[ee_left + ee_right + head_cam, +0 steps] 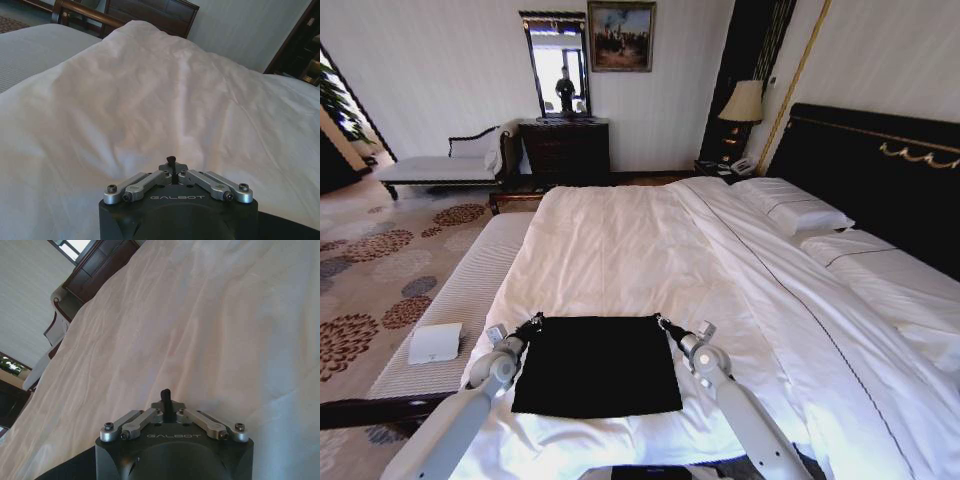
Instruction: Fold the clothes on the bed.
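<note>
You see the black soft-fabric T-shirt (pixel 597 365) lying as a flat rectangle on the near edge of the large white-sheeted bed (pixel 620 250). Your left gripper (pixel 534 323) pinches its far left corner, your right gripper (pixel 663 322) pinches the far right corner, fingers pressed together on cloth.

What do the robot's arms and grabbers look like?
Both arms are smooth, silver-grey tubes with rounded joints. The left gripper and right gripper are slim and dark. Up close, each has a round black base marked "GALBOT" in pale letters, with silver metal links held by small black bolts, and dark fingers.
</note>
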Motion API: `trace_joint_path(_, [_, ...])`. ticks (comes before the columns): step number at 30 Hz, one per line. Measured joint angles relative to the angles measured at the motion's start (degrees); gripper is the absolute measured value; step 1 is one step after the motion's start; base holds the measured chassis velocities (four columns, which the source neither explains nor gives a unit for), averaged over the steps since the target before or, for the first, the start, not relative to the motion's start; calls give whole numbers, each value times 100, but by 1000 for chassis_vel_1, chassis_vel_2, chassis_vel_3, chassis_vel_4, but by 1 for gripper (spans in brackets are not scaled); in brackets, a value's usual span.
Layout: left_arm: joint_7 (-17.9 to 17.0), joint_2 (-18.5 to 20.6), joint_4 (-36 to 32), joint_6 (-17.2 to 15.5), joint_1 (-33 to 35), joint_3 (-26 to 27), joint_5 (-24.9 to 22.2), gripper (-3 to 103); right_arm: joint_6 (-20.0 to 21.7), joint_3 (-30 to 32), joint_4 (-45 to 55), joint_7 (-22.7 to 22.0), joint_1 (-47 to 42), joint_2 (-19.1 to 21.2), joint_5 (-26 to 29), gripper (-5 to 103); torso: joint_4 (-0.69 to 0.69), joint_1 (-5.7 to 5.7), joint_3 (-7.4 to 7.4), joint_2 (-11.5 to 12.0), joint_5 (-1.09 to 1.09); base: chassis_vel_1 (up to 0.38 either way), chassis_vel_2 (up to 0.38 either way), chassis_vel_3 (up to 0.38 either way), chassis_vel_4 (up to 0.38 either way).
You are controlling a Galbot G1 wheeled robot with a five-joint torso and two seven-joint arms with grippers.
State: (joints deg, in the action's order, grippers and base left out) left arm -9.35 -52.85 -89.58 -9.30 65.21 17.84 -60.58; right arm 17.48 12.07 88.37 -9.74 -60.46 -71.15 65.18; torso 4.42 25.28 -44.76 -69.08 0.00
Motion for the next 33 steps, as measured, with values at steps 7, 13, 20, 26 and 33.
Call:
trace_joint_path(7, [-4,-2,-51,11,1,12,-6,1,-13,20,53,-17,-13,40,-82,0,0,0,0,0,0,0,0,0,0])
trace_joint_path(13, [-11,11,-217,31,90,69,-13,1,-172,45,414,91,-175,129,-620,0,0,0,0,0,0,0,0,0,0])
trace_joint_path(20, [-69,56,-638,105,228,201,-55,1,-291,125,993,-4,-346,280,-846,0,-1,0,0,0,0,0,0,0,0])
trace_joint_path(26, [-231,178,-1308,236,315,336,-201,1,-408,264,1754,-204,-513,631,-1131,0,0,0,0,-1,1,0,0,0,0])
trace_joint_path(33, [-379,267,-2003,623,327,443,-217,1,-458,513,2571,-563,-759,835,-1244,0,1,0,0,-1,1,0,0,0,0])
